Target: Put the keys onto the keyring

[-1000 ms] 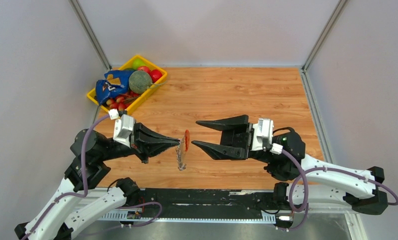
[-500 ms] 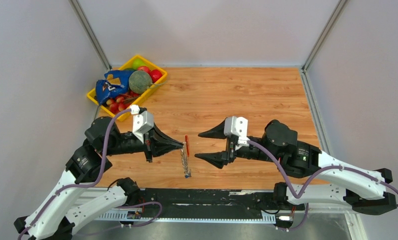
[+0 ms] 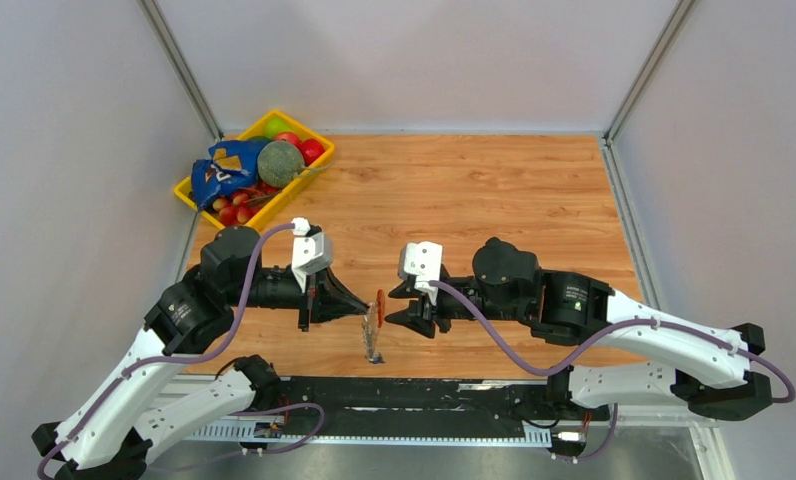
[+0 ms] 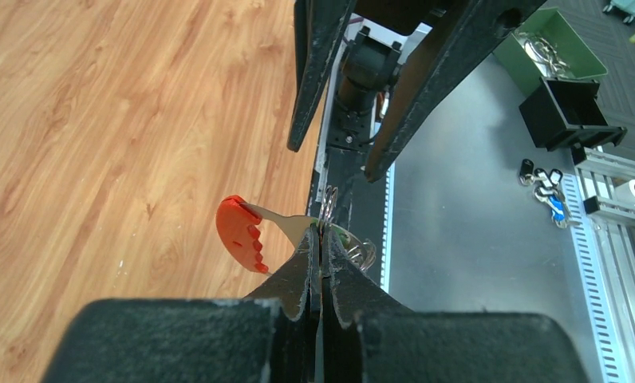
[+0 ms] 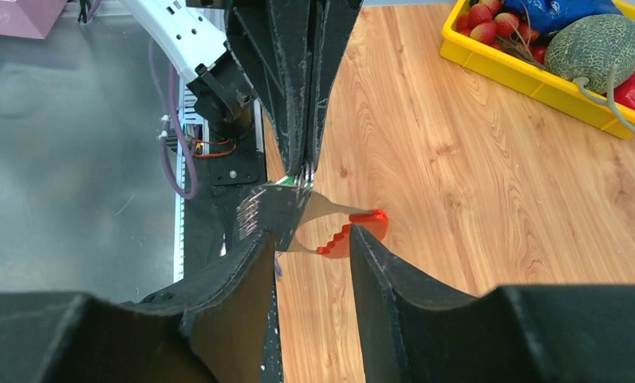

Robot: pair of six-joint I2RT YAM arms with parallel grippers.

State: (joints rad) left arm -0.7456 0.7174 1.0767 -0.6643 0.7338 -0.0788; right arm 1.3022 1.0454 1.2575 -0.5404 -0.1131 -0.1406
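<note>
My left gripper (image 3: 364, 308) is shut on the keyring (image 3: 377, 304) and holds it above the table's near edge. The red curved piece (image 4: 238, 231) sticks out to one side of the shut tips, and the silver chain (image 3: 372, 340) hangs below. A speck of green (image 4: 343, 234) shows at the left gripper (image 4: 321, 233); I cannot tell if it is a key. A small blue piece shows at the bottom of the chain. My right gripper (image 3: 391, 305) is open, its fingertips just short of the red piece (image 5: 354, 233). In the right wrist view, the right gripper (image 5: 310, 239) faces the left gripper (image 5: 302, 171).
A yellow bin (image 3: 199, 192) with fruit, red balls and a blue bag stands at the far left of the wooden table; it also shows in the right wrist view (image 5: 522, 73). Green and black boxes (image 4: 565, 88) and small fobs (image 4: 550, 191) lie beyond the table's near edge.
Both arms have moved down and toward the near edge. My right gripper has narrowed just short of the red piece. The left gripper still holds the keyring.
</note>
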